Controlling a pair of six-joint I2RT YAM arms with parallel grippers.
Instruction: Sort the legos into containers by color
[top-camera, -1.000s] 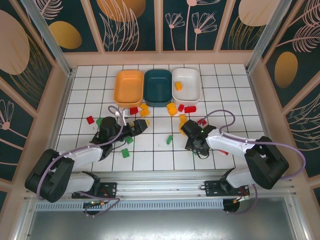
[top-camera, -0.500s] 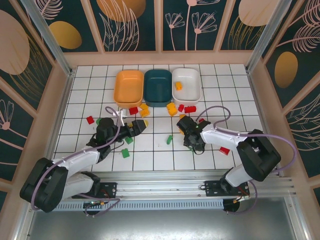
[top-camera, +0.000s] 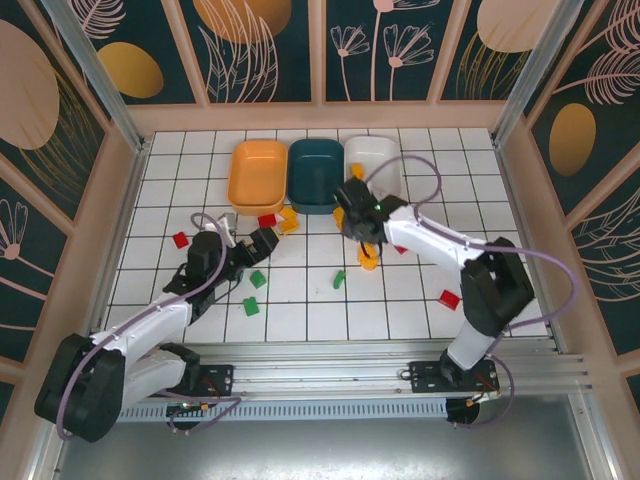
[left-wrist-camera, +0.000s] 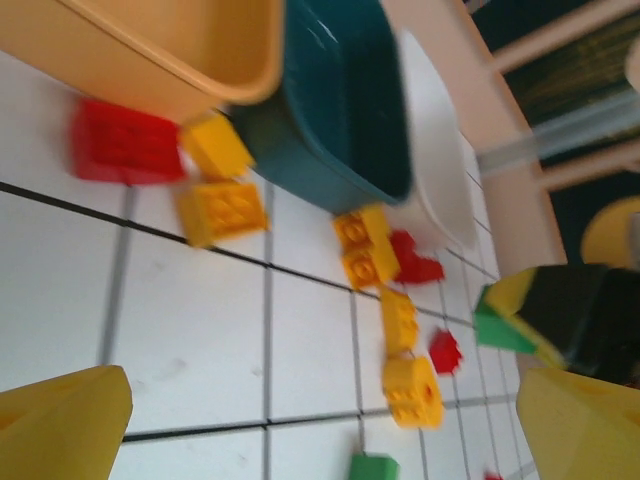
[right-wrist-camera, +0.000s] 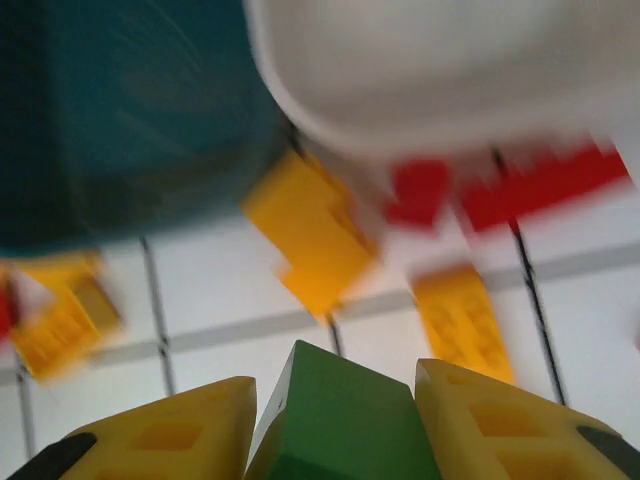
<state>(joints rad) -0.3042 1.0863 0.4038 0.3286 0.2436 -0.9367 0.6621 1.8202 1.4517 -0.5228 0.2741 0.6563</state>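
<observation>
Green lego (right-wrist-camera: 332, 412) gripped by right pincer (right-wrist-camera: 335, 425), yellow legos (right-wrist-camera: 315, 240) and teal tray (right-wrist-camera: 120, 120) ahead; left pincer (left-wrist-camera: 320, 425) agape.

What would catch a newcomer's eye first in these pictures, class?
A shallow orange plastic tray, a dark teal tray and a white tray stand in a row at the far side of the tiled table, with loose red, yellow and green plastic bricks scattered before them. In the right wrist view, the right gripper clamps a green plastic brick close to the trays.
</observation>
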